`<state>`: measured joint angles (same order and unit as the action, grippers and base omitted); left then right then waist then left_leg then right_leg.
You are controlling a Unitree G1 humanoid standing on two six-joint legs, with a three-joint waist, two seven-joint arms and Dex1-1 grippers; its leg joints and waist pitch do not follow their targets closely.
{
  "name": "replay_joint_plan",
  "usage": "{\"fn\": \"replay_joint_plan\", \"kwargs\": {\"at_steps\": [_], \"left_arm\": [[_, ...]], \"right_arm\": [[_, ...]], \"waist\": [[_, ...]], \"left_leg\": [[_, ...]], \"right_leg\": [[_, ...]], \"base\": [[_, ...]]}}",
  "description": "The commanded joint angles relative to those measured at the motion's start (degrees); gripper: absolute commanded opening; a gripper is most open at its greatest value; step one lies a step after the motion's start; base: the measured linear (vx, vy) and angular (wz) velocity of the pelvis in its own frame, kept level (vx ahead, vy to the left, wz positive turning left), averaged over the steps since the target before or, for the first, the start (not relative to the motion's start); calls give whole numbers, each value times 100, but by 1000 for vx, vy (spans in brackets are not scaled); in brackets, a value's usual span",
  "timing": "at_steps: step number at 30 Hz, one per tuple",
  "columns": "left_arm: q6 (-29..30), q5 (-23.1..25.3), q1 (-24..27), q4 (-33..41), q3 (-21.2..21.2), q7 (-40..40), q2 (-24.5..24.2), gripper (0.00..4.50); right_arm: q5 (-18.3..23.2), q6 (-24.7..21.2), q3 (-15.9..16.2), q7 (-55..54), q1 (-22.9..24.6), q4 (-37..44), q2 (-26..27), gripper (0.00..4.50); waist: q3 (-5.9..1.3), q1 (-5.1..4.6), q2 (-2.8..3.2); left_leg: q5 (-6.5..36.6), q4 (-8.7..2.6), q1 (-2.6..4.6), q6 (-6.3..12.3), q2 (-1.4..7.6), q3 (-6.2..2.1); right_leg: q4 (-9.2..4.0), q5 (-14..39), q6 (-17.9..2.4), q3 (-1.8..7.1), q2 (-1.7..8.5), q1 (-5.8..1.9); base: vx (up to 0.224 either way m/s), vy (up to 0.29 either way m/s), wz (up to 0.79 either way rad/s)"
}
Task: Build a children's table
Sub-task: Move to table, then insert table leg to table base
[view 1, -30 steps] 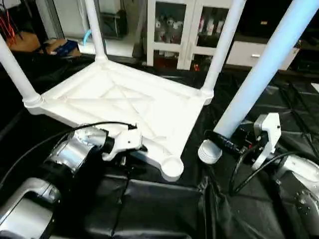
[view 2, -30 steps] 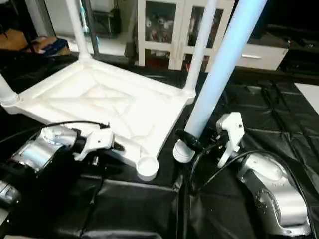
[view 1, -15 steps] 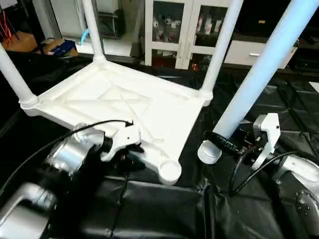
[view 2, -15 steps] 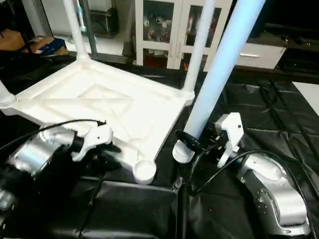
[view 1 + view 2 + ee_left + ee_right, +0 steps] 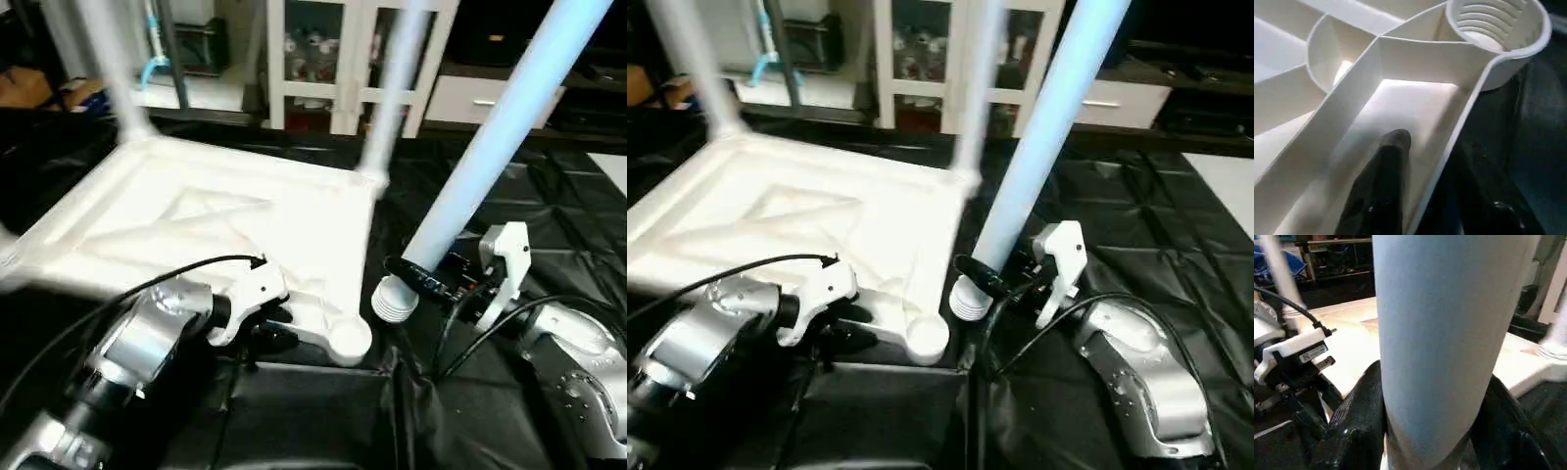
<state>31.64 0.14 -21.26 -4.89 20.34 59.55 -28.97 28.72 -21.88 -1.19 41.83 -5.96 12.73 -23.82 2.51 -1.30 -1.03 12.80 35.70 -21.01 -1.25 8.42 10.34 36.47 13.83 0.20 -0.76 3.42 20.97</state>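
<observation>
One long white tapered plastic leg [image 5: 490, 147] remains unfitted, clamped in the right gripper [image 5: 431, 282]. Left gripper [image 5: 263, 328] pinches the upturned white ribbed tabletop's [image 5: 196, 211] rim. Next: swing the threaded end toward nine o'clock into the empty round corner socket [image 5: 348, 340].

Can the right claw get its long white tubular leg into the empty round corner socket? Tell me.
Probably yes. The right claw grips the long white tubular leg, its threaded end just beside the empty round corner socket. Nothing lies between them, and the left claw pinches the rim farther back.
</observation>
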Motion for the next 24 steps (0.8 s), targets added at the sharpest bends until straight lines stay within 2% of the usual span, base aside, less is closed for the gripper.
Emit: {"fn": "replay_joint_plan", "kwargs": {"at_steps": [1, 3, 5, 7, 9, 10, 12, 13, 14, 15, 18, 19, 20, 21, 22, 23, 24], "left_arm": [[489, 157, 295, -131, -149, -549, 9, 120], [703, 194, 394, 32, -213, -713, 74, 112], [882, 266, 465, 176, -222, -835, 90, 108], [1103, 370, 557, 343, -207, -981, 99, 96], [1242, 338, 637, 468, -177, -1024, 125, 93], [1241, 313, 683, 523, -154, -1052, 172, 91], [1244, 285, 697, 575, -143, -1075, 203, 89], [813, 262, 688, 594, -61, -1063, 248, 88], [776, 261, 687, 611, -54, -1103, 277, 88], [776, 261, 687, 611, -54, -1103, 277, 88], [502, 390, 594, 570, 62, -1227, 284, 88], [483, 407, 575, 558, 74, -1256, 292, 88], [384, 450, 542, 590, 118, -1313, 315, 88], [358, 625, 500, 616, 206, -1502, 335, 88], [432, 776, 466, 641, 288, -1649, 347, 88], [550, 835, 431, 641, 332, -1710, 372, 88], [595, 833, 415, 648, 352, -1710, 398, 88]], "right_arm": [[75, -119, 15, -144, -140, -76, 97, 182], [178, -243, -12, -271, -213, -143, 233, 182], [278, -361, -46, -388, -281, -203, 353, 182], [411, -552, -63, -524, -382, -307, 511, 182], [353, -583, 0, -586, -501, -463, 612, 182], [324, -634, 32, -655, -627, -613, 699, 182], [299, -655, 38, -688, -711, -688, 741, 182], [221, -668, 66, -701, -915, -844, 783, 182], [198, -673, 80, -684, -980, -889, 786, 182], [198, -673, 80, -684, -980, -889, 786, 182], [134, -590, 247, -369, -1150, -996, 703, 182], [104, -559, 290, -303, -1177, -1022, 680, 182], [70, -496, 353, -153, -1268, -1116, 655, 182], [111, -490, 373, -32, -1349, -1199, 670, 182], [118, -488, 392, 34, -1392, -1235, 658, 182], [113, -486, 417, 89, -1421, -1251, 634, 182], [115, -485, 429, 134, -1430, -1248, 606, 182]], "waist": [[-221, 47, -45], [-212, 43, -47], [-217, 16, -36], [-227, 28, -47], [-218, 32, -55], [-219, 20, -80], [-222, 37, -62], [-219, 19, -176], [-229, 35, -115], [-223, 48, -99], [-228, 59, -153], [-228, 61, -142], [-224, 67, -167], [-217, 65, -157], [-211, 70, -197], [-216, 81, -181], [-224, 85, -203]], "left_leg": [[935, -534, 5, 217, 485, -248], [1045, -531, 45, 179, 479, -238], [947, -543, 18, 167, 483, -253], [963, -525, 60, 162, 481, -231], [879, -536, 44, 175, 475, -228], [888, -544, 48, 156, 476, -222], [845, -538, 62, 160, 477, -216], [825, -539, 48, 199, 474, -203], [789, -535, 51, 213, 471, -213], [749, -528, 78, 210, 481, -199], [613, -533, 63, 246, 487, -195], [631, -530, 62, 252, 486, -200], [649, -527, 71, 253, 488, -189], [736, -537, 60, 234, 489, -198], [833, -538, 72, 195, 504, -191], [829, -537, 77, 172, 510, -196], [747, -536, 82, 144, 516, -196]], "right_leg": [[-480, 808, -1507, 232, 525, -177], [-531, 1066, -1425, 243, 513, -122], [-501, 899, -1466, 243, 515, -141], [-514, 849, -1461, 247, 496, -114], [-510, 752, -1461, 243, 489, -118], [-515, 772, -1463, 235, 486, -113], [-510, 734, -1449, 238, 488, -106], [-530, 756, -1419, 235, 480, -111], [-511, 790, -1407, 235, 500, -119], [-515, 725, -1391, 240, 490, -87], [-487, 531, -1354, 236, 490, -104], [-485, 527, -1362, 232, 492, -102], [-493, 535, -1362, 233, 492, -96], [-498, 647, -1373, 231, 500, -97], [-520, 768, -1353, 241, 508, -87], [-508, 766, -1355, 245, 517, -90], [-497, 655, -1362, 240, 510, -92]], "base": [[0, 0, 0], [0, 0, 0], [0, 0, 0], [0, 0, 0], [0, 0, 0], [0, 0, 0], [0, 0, 0], [0, 0, 0], [0, 0, 0], [0, 0, 0], [0, 0, 0], [0, 0, 0], [0, 0, 0], [0, 0, 0], [0, 0, 0], [0, 0, 0], [0, 0, 0]]}}
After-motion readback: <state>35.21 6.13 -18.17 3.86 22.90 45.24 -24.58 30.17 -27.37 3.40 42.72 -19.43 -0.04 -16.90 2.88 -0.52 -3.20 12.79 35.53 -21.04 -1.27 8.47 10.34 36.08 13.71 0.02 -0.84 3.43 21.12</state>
